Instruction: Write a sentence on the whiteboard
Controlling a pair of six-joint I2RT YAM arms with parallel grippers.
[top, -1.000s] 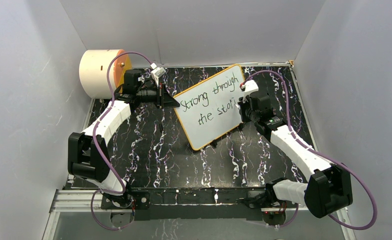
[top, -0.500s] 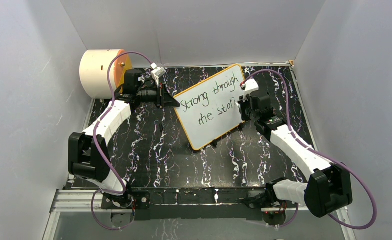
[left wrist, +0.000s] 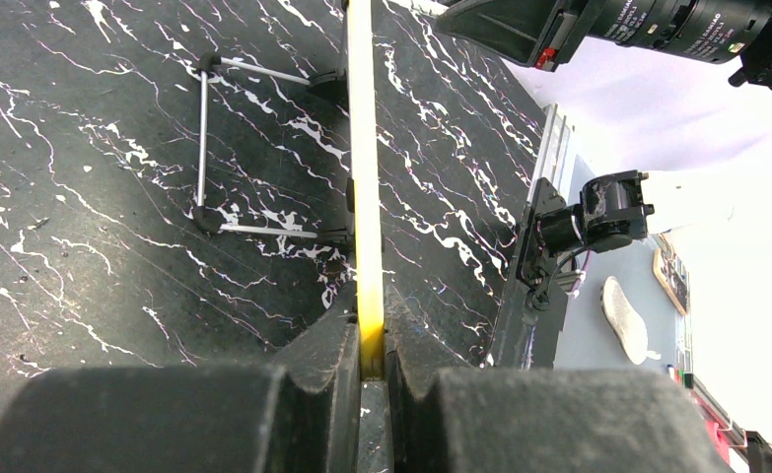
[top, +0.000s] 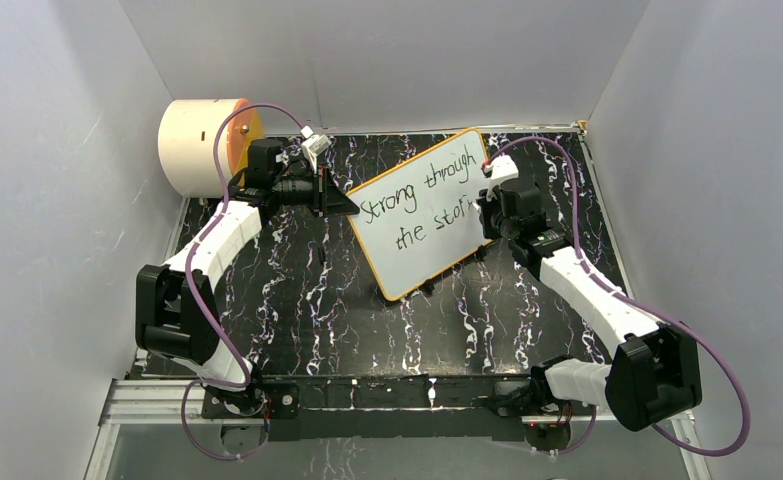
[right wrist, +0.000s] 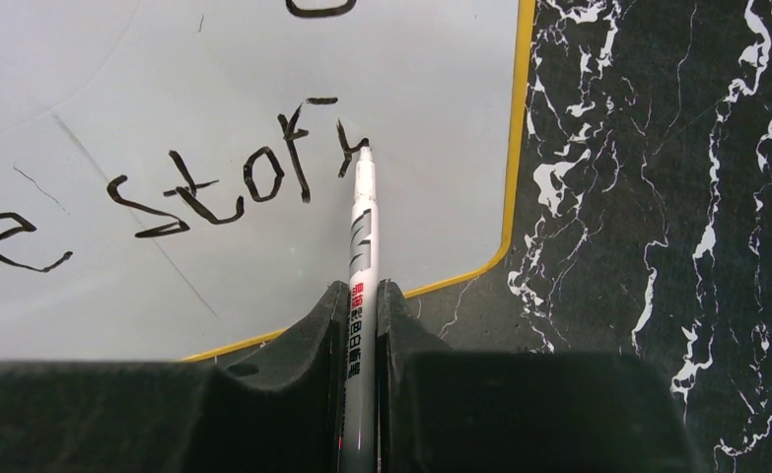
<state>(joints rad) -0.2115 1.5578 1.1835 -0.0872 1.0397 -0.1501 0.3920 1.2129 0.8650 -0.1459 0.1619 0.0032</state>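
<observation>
Whiteboard, framed in orange-yellow, sits rotated on the black marbled table, toward 12 o'clock from the table's middle in the top view. It reads "Strong through" over "the stor", and the end of the lower line is partly covered by the right gripper at the board's 3 o'clock edge. What that gripper holds is hidden from above. The left gripper meets the board's 9 o'clock corner. A cream cylinder with an orange face stands at the table's 10 o'clock corner, partly behind the left arm. From above I cannot tell whether the board lies flat or leans.

In the left wrist view the board shows only edge-on, a yellow strip running from 6 to 12 o'clock, its face out of sight. The two black fingers are closed tight on this strip at 6 o'clock. A thin wire stand with black feet lies on the table at the strip's 9 o'clock side. The black parts at 1 o'clock are cut off by the frame and hard to identify.

In the right wrist view the fingers are clamped on a white marker, its barrel print too small to read. The tip touches the board at a short stroke just after "stor". Letters toward 9 and 12 o'clock are cut off by the frame.
</observation>
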